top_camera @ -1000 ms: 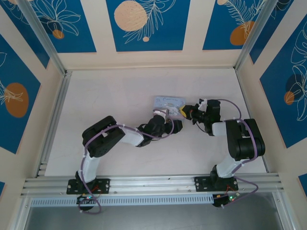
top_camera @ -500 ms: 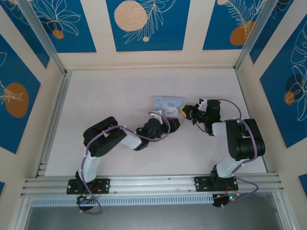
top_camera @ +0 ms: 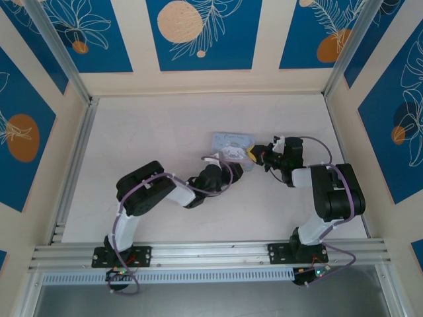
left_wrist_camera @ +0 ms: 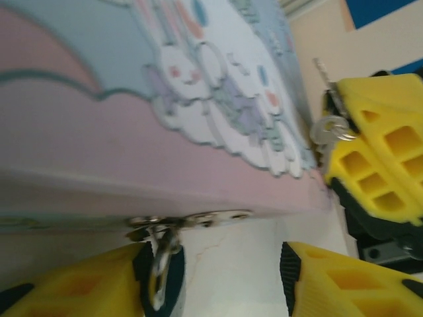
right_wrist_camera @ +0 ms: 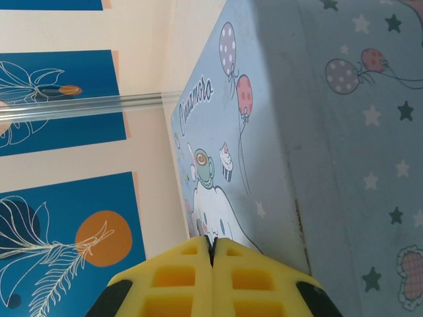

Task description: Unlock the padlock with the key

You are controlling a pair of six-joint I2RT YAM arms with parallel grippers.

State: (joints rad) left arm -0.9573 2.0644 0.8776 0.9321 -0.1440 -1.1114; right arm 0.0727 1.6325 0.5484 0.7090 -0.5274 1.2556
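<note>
Blue-panelled walls are boxing in a pale surface [top_camera: 152, 132], with the tin box [top_camera: 232, 140] sitting near its middle. The padlock [left_wrist_camera: 161, 265] is hanging from the hasp [left_wrist_camera: 198, 218] on the box's front wall, between the spread left fingers [left_wrist_camera: 73, 290] and touching one. The right fingers [right_wrist_camera: 185, 271] are pressing together, pinching the key [left_wrist_camera: 328, 130] just off the box's corner. So I'm guessing the key is needing to travel sideways along that wall.

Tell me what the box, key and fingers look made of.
The box looks like painted tin: smooth printed lid, dull sheen. The key is bare silvery metal, glinting. The fingers seem matte yellow plastic with moulded pockets.
</note>
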